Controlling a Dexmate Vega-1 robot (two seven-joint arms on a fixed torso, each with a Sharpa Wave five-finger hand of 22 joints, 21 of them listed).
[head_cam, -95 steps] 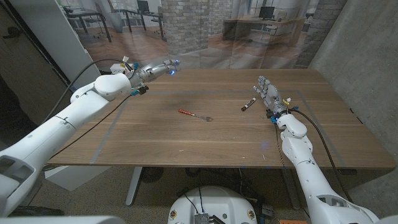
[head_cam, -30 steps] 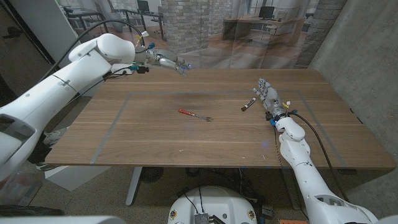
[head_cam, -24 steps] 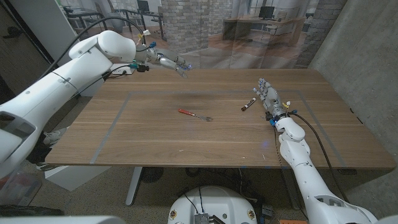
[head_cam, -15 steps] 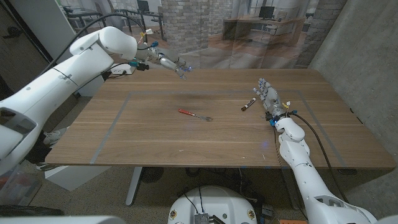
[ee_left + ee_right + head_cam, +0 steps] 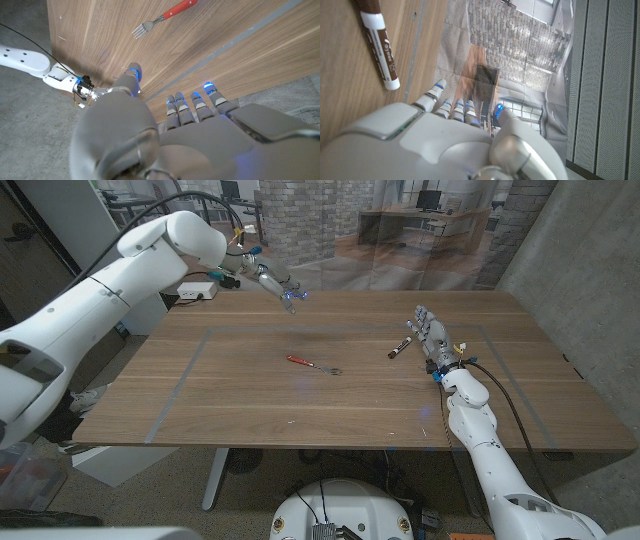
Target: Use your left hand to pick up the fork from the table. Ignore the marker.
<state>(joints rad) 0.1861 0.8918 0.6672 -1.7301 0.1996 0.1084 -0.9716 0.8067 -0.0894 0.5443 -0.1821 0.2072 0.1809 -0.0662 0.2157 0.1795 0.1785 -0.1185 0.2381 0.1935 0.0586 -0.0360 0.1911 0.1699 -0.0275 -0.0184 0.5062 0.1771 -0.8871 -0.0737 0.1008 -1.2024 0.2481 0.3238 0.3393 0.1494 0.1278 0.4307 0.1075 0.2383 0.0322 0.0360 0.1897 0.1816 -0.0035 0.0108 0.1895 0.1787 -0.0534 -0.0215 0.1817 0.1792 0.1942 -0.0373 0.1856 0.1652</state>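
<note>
So the left hand point(image 5: 275, 286) hung over the table's point(image 5: 250, 395) far side, fingers point(image 5: 196, 102) spread apart and holding nothing. The fork point(image 5: 314, 364) lay mid-table, well apart from them. Right hand point(image 5: 432, 338) sat beside the marker point(image 5: 400, 347), fingers loosely apart.

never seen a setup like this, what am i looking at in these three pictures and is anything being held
This is a two-armed robot standing at a wooden table, each white arm ending in a hand with fingers. The wide picture comes from a camera on its head, looking down. The other two come from cameras on the wrists, looking along the palm of each hand, so they appear turned.

On the table lie a fork with a red handle, near the middle, and a brown marker beside the right hand. The left hand is raised above the far side of the table, fingers spread. Neither hand holds anything; the fork is untouched.
</note>
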